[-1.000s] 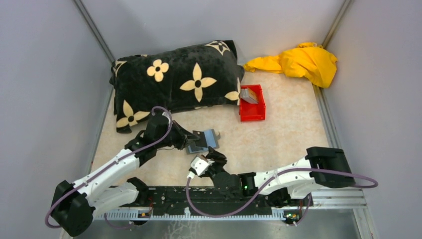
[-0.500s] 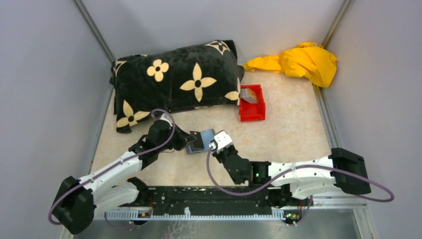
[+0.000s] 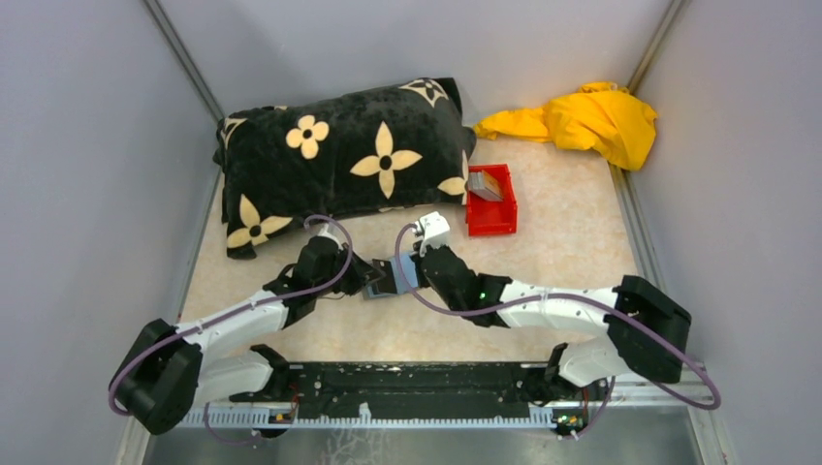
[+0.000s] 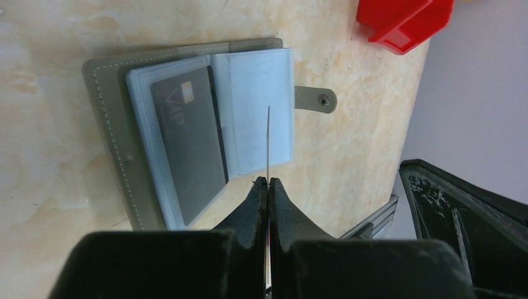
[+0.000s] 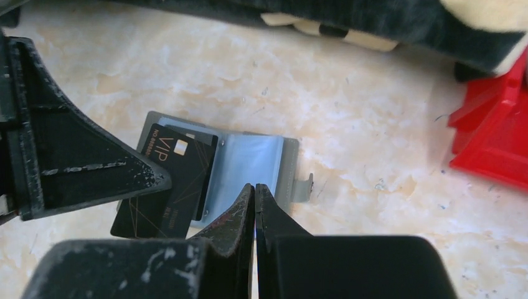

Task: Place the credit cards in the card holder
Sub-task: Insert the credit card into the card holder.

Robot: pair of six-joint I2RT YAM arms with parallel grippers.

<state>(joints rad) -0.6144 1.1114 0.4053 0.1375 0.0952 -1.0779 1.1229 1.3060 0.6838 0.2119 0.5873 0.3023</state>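
Though well begun, not yet finished. Found near the middle of the desk (image 3: 562, 262), in front of a black flowered pillow (image 3: 339, 155): the card holder (image 4: 109, 143), lying open, grey cover down, clear sleeves fanned upward, snap tab (image 4: 314, 98) sticking out to one side. Already tucked into a sleeve on one page: one dark credit card (image 4: 187, 137) marked VIP. So, one card judged done.

Pinched in the left hand (image 4: 268, 182), fingers pressed tight on it: a second credit card (image 4: 268, 143), held upright and edge-on just above the sleeves, near the fold. Not yet slid into any pocket, as far as visible. Cannot tell the intended sleeve.

Pressed together as well, with nothing seen between the fingers: the right hand (image 5: 254, 187), tips well above the loose sleeve page, just beside the pinched card. Not touching the sleeve, merely above it.

Left to do, by judgement: lowering the pinched card into a free sleeve, letting go, then fetching more. Standing well apart toward the back right: a small red bin (image 3: 494, 223) with a grey flat stack (image 3: 485, 184) leaning inside, possibly further cards, too small to tell. Beyond that, a crumpled yellow cloth (image 3: 591, 121).
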